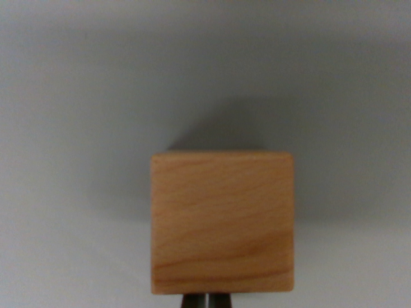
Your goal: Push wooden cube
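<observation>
A light wooden cube with visible grain fills the lower middle of the wrist view, resting on a plain grey surface. Directly below it, at the bottom edge of the picture, the dark tips of my gripper show with only a thin line between them, so the fingers stand together. The tips sit right against the cube's near face; whether they touch it is hidden by the cube's lower edge. Nothing is held between the fingers.
The grey surface stretches all around the cube, with a soft shadow behind and to the wrist view's right of it. No other objects or edges show.
</observation>
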Tool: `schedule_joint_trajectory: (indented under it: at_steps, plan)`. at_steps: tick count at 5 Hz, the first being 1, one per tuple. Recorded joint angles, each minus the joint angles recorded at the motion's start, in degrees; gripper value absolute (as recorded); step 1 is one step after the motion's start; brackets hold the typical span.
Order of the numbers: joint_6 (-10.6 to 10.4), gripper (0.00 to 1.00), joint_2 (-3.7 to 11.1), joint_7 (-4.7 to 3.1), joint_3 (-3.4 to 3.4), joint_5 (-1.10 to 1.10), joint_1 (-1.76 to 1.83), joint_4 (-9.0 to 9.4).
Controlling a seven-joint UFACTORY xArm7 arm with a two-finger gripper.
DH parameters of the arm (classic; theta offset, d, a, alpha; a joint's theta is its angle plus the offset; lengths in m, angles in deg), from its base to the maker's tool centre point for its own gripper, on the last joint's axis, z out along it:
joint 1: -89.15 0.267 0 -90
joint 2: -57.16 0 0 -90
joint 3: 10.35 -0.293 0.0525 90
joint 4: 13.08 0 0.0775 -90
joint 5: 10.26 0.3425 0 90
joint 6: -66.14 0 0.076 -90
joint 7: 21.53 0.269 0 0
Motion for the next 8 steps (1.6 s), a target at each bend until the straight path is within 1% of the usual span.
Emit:
schedule_joint_trajectory:
  at_steps: [1, 2, 3, 4, 5, 6, 7, 8]
  plan:
    - [1.1, 1.0, 1.65, -0.19, 0.09, -0.02, -0.04, -2.72]
    - [1.1, 1.0, 1.65, -0.19, 0.09, -0.02, -0.04, -2.72]
    - [2.1, 1.0, 3.25, -0.37, 0.17, -0.04, -0.07, -5.35]
    - [2.1, 1.0, 3.25, -0.37, 0.17, -0.04, -0.07, -5.35]
    - [3.1, 1.0, 4.78, -0.54, 0.25, -0.06, -0.1, -7.88]
    - [3.1, 1.0, 4.78, -0.54, 0.25, -0.06, -0.1, -7.88]
    - [4.0, 1.0, 6.22, -0.71, 0.32, -0.07, -0.14, -10.23]
    - [4.0, 1.0, 6.22, -0.71, 0.32, -0.07, -0.14, -10.23]
